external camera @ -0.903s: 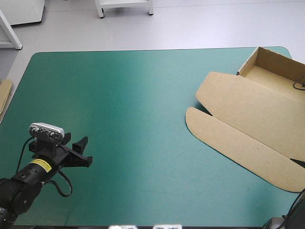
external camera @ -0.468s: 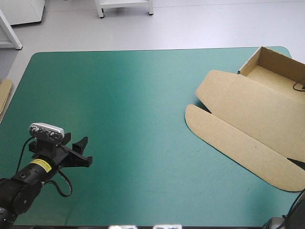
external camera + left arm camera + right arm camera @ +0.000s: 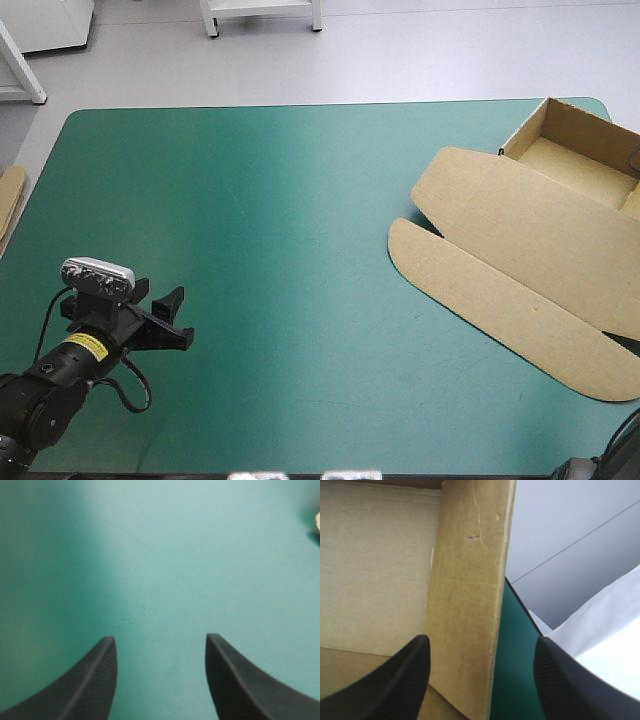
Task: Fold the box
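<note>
Teal-green table (image 3: 250, 200) fills most of your high view. On it you find the box (image 3: 510, 240), lying at the far right corner and running off the right edge. Its far end is an open tray with raised walls. From there the lid (image 3: 540, 225) lies flat on the cover toward you, ending in a long rounded flap (image 3: 480, 295).

Well apart from the box, on the opposite side near the table's near left corner, your left gripper (image 3: 172, 318) hangs low over the cover. Its wrist view shows that gripper (image 3: 160, 637) released: the two black fingers stand wide apart, with only teal-green cover between and ahead of them.

Your right gripper (image 3: 482, 639) is at the box itself. Its fingers are spread and grasp nothing. One upright wall (image 3: 470, 580) of the box rises in the gap between them, with the tray's inside beside one finger and the table's edge beside the other. You cannot tell whether either finger touches the wall.

Farthest from the box, a sliver of board (image 3: 8, 200) shows at the table's left edge.
</note>
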You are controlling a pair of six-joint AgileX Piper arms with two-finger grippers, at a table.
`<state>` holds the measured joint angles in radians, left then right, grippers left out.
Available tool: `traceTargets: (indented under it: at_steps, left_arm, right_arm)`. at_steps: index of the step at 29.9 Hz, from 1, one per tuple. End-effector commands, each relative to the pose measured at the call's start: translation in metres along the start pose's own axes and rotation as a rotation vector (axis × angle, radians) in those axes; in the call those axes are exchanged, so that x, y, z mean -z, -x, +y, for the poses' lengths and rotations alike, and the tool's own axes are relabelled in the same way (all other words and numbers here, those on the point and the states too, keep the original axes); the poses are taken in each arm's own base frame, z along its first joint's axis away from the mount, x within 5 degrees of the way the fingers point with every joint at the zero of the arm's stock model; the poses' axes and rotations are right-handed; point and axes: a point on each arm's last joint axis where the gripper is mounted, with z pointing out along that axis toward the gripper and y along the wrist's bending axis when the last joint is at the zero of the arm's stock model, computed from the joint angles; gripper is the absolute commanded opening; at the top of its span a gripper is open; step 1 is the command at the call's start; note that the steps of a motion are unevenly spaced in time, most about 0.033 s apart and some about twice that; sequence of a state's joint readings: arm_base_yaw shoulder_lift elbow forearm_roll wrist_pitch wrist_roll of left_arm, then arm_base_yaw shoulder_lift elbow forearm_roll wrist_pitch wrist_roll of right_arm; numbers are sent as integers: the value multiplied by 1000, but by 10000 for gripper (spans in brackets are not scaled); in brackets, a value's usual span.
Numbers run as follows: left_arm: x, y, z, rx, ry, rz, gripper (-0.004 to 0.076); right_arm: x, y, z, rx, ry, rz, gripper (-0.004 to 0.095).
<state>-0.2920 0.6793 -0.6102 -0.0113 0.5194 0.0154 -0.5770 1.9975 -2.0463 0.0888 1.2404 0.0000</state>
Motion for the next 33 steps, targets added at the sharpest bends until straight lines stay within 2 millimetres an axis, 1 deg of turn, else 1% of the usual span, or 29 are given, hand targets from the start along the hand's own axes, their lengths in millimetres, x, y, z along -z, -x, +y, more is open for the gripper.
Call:
traceTargets:
  at_steps: [1,5,8,9,12,14,15,16,17,19,22,23,25,27,28,30,33]
  left_arm:
    - [5,15,-1,13,-5,-100,385]
    - [5,15,0,7,-2,-102,385]
    - [5,15,0,7,-2,-102,385]
    - [5,15,0,7,-2,-102,385]
    - [5,15,0,7,-2,-105,385]
    - [5,15,0,4,0,-105,385]
    - [5,15,0,-4,4,-105,385]
    - [5,15,0,-4,4,-105,385]
    - [5,15,0,-4,4,-105,385]
    - [5,15,0,-4,4,-105,385]
    - [5,15,0,-4,4,-105,385]
    - [5,15,0,-4,4,-105,385]
    - [5,15,0,-4,4,-104,385]
    - [5,15,0,-4,4,-104,385]
    - [5,14,0,-4,4,-104,385]
    - [5,14,0,3,0,-106,385]
    - [2,9,-1,17,-6,-98,385]
  right_arm:
    - [60,1,5,2,50,-132,573]
    - [89,-4,19,8,160,-188,569]
    - [105,-14,34,28,223,-201,567]
    - [111,-19,40,38,244,-200,567]
    - [125,-40,67,103,321,-190,567]
    - [137,-58,94,190,363,-211,567]
    - [142,-66,104,230,377,-228,567]
    - [151,-81,121,282,408,-239,567]
    - [157,-91,131,328,433,-258,567]
    - [171,-120,154,424,487,-282,567]
    - [188,-164,180,544,584,-330,567]
    - [192,-176,185,572,615,-347,567]
    - [195,-207,195,635,679,-382,567]
    - [191,-234,199,670,722,-389,565]
    - [186,-248,199,677,744,-385,561]
    - [169,-274,196,702,771,-381,551]
    - [147,-309,185,718,813,-410,550]
